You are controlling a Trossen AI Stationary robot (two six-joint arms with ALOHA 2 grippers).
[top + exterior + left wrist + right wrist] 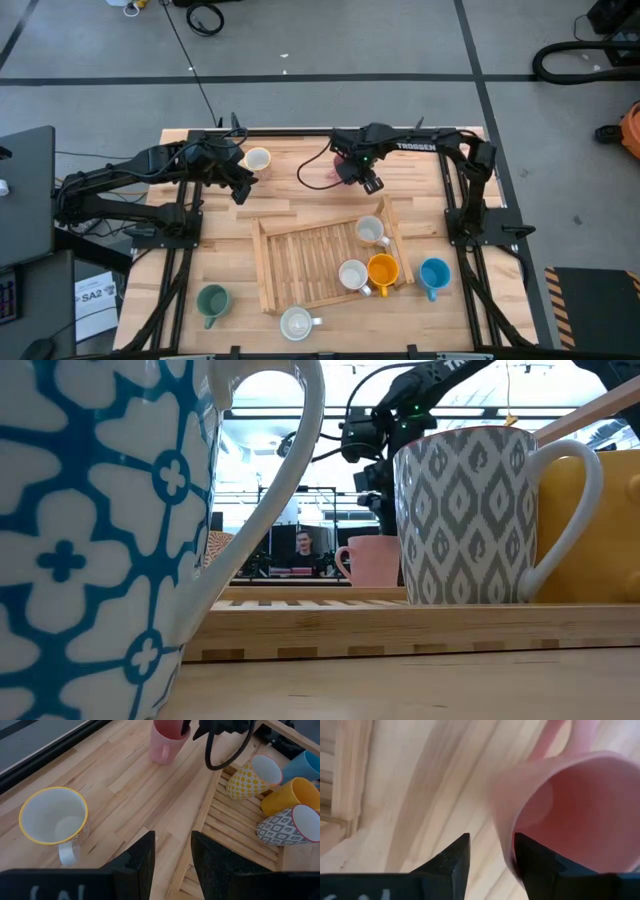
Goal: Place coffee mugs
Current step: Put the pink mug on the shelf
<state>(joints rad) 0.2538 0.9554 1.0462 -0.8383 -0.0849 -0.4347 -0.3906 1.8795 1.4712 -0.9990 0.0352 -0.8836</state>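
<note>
Surface: a pale wooden table [300,195] on a grey floor crossed by dark tape lines, with cables lying beyond the far edge; the low view looks across into a bright room where a person sits at a distance.

Far left: the left gripper [240,188] hovers just beside a cream mug with a yellow rim [257,159], not touching it; its fingers [137,862] stand slightly parted with nothing between them. Near left: a dark green mug [212,301] stands alone; a patterned white mug [297,323] stands at the near edge.

Centre: a slatted wooden tray [300,265] holds a yellow-patterned mug [371,230] at its far right, and a grey-patterned mug [353,275] touching an orange mug [383,269] at its near right corner.

Far centre: the right gripper [368,182] is at the pink mug [322,172]; its fingers [451,860] are spread, one of them against the mug's inner wall; whether they pinch the rim I cannot tell.

Right: a blue mug [434,274] stands just beside the tray.
</note>
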